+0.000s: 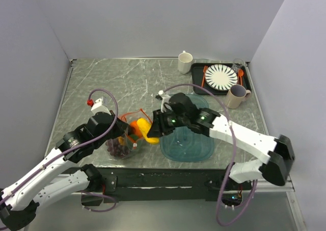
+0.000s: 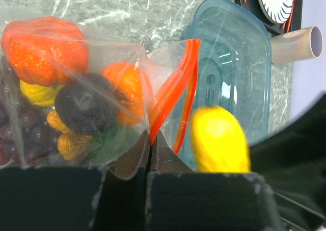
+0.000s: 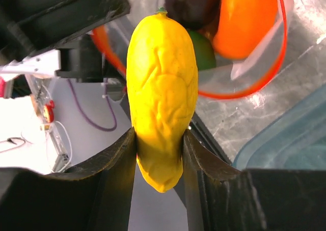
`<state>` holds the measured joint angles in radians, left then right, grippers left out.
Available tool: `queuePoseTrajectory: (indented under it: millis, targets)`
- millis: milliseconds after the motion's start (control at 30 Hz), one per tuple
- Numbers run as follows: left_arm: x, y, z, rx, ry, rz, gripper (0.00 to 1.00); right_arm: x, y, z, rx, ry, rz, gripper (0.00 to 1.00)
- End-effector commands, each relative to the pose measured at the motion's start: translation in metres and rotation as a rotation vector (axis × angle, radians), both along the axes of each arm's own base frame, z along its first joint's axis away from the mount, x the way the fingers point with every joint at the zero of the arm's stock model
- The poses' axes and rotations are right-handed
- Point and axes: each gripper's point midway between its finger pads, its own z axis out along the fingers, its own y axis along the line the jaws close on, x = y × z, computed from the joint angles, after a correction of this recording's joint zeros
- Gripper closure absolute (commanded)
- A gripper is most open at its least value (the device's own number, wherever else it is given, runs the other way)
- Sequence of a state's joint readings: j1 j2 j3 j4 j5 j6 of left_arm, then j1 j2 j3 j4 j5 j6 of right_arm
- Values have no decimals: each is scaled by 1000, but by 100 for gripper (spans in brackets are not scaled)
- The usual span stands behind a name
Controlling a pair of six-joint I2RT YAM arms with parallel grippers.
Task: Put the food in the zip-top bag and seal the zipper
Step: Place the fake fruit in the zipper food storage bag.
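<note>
The clear zip-top bag [image 2: 117, 62] lies near the table's front edge. In it are an orange round [image 2: 43, 50], a dark plum [image 2: 81, 108], purple grapes [image 2: 23, 126] and a green piece [image 3: 204, 50]. My left gripper [image 2: 151, 134] is shut on the orange-red zipper [image 2: 173, 93] at the bag's mouth and holds it up. My right gripper [image 3: 159, 134] is shut on a long yellow fruit [image 3: 162, 78] and holds it just beside the open mouth, its tip towards the bag. In the top view the yellow fruit [image 1: 147, 131] sits right of the bag [image 1: 122, 144].
A translucent teal tray [image 1: 188, 144] lies right of the bag, under my right arm. At the back right a black tray holds a striped plate [image 1: 221, 77] and orange cutlery. A white mug [image 1: 185, 62] and a beige mug [image 1: 236, 96] stand nearby.
</note>
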<state>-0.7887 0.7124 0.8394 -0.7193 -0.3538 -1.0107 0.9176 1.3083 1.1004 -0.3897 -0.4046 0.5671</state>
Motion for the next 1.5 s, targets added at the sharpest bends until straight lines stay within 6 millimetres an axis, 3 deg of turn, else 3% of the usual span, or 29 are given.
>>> queuePoseTrajectory:
  millis: [0,33,100,167,200,367,500,867,933,1067,1300,1467]
  targets:
    - [2,-3,16,-44,-42,-10,99,14,14,-2,-61,-43,39,99]
    - [2,-4,16,-43,-43,-14,99,24,15,4,-83,-73,16,99]
    - [1,-5,16,-49,-45,-25,99,26,16,-11,-146,-72,57,98]
    - [1,-5,15,-44,-43,-25,99,27,23,-8,-162,-85,107,98]
    - [1,-5,15,-41,-42,-24,99,27,23,-24,-207,-47,123,98]
    - [1,-5,14,-38,-40,-26,99,35,37,-21,-246,-52,176,97]
    - [2,-5,18,-43,-50,-24,99,48,44,-33,-296,-29,135,97]
    - [3,-10,20,-56,-52,-36,99,70,84,-9,-106,-28,15,86]
    - [2,-9,20,-58,-52,-33,99,70,87,-14,-108,-10,9,76]
    - [2,-5,20,-44,-56,-27,99,73,88,-29,-156,-11,-19,70]
    - [1,-4,25,-56,-69,-25,99,90,96,-25,-149,-46,-155,71]
    - [0,-3,25,-62,-72,-20,99,91,107,-15,-29,-22,-221,70]
